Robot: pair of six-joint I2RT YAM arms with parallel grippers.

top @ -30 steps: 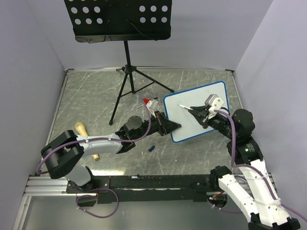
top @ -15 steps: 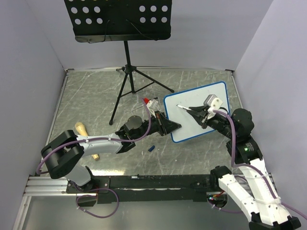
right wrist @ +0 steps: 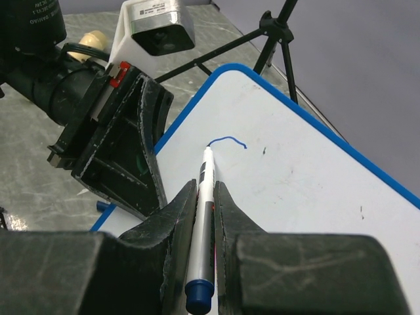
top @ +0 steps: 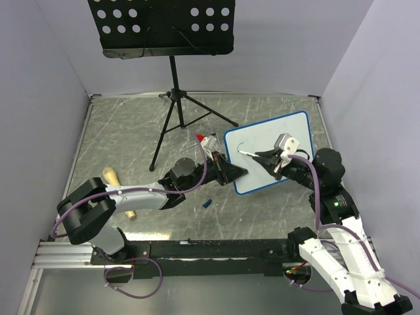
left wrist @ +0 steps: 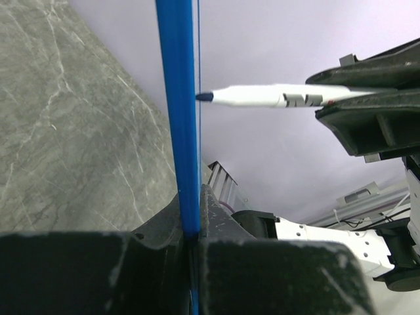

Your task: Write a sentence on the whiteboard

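Now, my left tool (top: 236, 173) is pinched tight on the blue frame of the whiteboard (top: 262, 134). It props the board tilted over the desk (top: 131, 131), right of centre, so it won't slide under pen pressure. Further right, my right tool (right wrist: 205, 197) clamps a blue marker (right wrist: 207, 164), its tip touching the board at the end of the sentence (right wrist: 226, 140). That is just one short curve, which I judge to be its first letter.

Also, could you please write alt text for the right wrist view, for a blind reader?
The right hand pinches a white marker, its tip on the whiteboard at the end of a short curved blue stroke. At left, the left hand clamps the board's blue-framed edge; tripod legs stand behind.
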